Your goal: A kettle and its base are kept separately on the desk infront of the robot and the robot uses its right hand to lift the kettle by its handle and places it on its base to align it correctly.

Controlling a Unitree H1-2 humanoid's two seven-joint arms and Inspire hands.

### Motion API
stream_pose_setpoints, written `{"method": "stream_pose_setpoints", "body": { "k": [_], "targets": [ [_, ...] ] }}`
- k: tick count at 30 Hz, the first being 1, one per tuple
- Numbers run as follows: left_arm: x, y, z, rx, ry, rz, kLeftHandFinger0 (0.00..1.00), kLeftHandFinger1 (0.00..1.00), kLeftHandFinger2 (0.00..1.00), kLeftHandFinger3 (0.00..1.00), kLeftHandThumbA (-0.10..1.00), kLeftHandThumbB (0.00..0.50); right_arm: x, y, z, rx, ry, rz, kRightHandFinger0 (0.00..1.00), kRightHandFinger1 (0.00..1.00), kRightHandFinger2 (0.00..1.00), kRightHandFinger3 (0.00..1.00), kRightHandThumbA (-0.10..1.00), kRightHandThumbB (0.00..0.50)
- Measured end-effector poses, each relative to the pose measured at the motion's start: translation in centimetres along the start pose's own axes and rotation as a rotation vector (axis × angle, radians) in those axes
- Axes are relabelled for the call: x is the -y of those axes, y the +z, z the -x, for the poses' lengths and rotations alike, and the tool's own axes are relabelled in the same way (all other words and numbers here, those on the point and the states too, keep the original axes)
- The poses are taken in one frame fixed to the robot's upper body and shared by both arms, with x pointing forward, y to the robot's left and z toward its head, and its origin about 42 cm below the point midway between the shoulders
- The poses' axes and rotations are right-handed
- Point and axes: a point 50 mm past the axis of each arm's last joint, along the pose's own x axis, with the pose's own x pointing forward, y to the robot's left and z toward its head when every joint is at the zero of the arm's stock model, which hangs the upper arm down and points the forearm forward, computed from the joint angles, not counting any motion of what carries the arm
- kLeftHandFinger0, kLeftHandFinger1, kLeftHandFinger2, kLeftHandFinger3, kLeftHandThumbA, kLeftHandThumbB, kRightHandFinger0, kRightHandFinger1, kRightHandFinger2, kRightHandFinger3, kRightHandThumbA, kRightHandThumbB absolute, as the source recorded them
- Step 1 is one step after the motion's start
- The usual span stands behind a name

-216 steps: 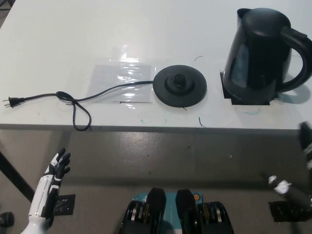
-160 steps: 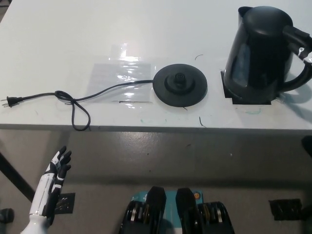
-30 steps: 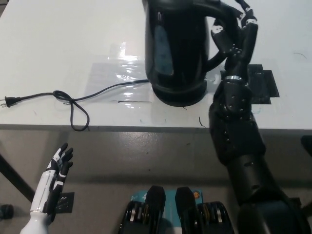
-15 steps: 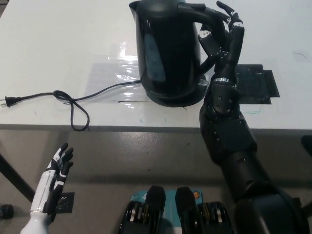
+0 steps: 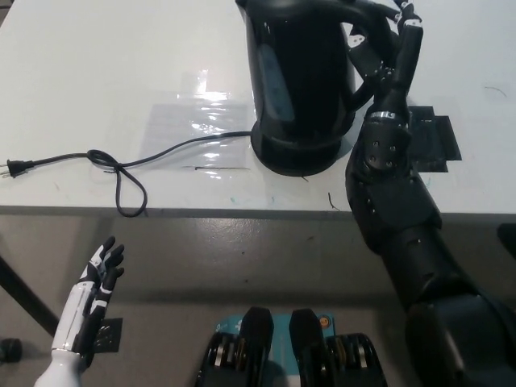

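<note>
The black kettle [image 5: 302, 72] stands over its round black base [image 5: 292, 167], and only the base's front rim shows under it. I cannot tell whether it sits fully down. My black right hand [image 5: 389, 58] comes up from the bottom right and is shut on the kettle's handle [image 5: 355, 10] on the kettle's right side. From the base, the black power cord [image 5: 161, 151] runs left across the white desk [image 5: 97, 72] to its plug [image 5: 16, 168]. My white left hand [image 5: 95, 284] rests open at the lower left, below the desk's front edge.
A black tape square [image 5: 431, 137] lies on the desk to the right of the kettle, behind my right forearm. A clear taped sheet [image 5: 197, 125] lies left of the base. The cord makes a loop [image 5: 129, 189] near the front edge.
Over the last seconds my right hand carried the kettle from the tape square over to the base. In the last half second kettle and hand shifted slightly right. The left hand stayed put.
</note>
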Motion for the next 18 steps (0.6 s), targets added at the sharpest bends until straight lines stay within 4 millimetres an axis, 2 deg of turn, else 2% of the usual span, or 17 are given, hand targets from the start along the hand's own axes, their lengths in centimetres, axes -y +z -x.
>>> {"method": "stream_pose_setpoints", "body": {
  "k": [5,13,14,15,16,17,18],
  "targets": [
    [0.02,0.00,0.00,0.001,-0.005,0.002,1.00,1.00,1.00,1.00,0.92,0.204,-0.13,0.24,-0.13,0.005,0.000,-0.002,0.00,0.22,0.62,0.75,-0.10,0.129],
    [0.03,-0.05,0.01,0.001,-0.006,0.003,1.00,1.00,1.00,1.00,0.92,0.205,-0.16,0.30,-0.17,0.003,-0.005,-0.007,0.00,0.21,0.61,0.74,-0.10,0.122],
    [0.03,-0.04,0.01,0.001,-0.007,0.003,1.00,1.00,1.00,1.00,0.92,0.207,-0.16,0.28,-0.15,0.002,-0.006,-0.008,0.04,0.20,0.60,0.72,-0.10,0.129],
    [0.03,-0.04,0.01,0.001,-0.007,0.003,1.00,1.00,1.00,1.00,0.92,0.208,-0.17,0.26,-0.14,0.001,-0.006,-0.009,0.04,0.19,0.58,0.71,-0.10,0.130],
    [0.04,-0.04,0.01,0.001,-0.007,0.003,1.00,1.00,1.00,1.00,0.92,0.207,-0.19,0.20,-0.09,-0.002,-0.006,-0.010,0.27,0.21,0.56,0.70,-0.10,0.147],
    [0.04,-0.04,0.01,0.001,-0.007,0.003,1.00,1.00,1.00,1.00,0.92,0.207,-0.19,0.20,-0.09,-0.002,-0.006,-0.010,0.42,0.16,0.53,0.68,-0.10,0.141],
    [0.04,-0.05,0.01,0.001,-0.008,0.003,1.00,1.00,1.00,1.00,0.92,0.206,-0.21,0.09,-0.01,-0.005,-0.007,-0.008,0.44,0.11,0.50,0.66,-0.10,0.139]
  ]
}}
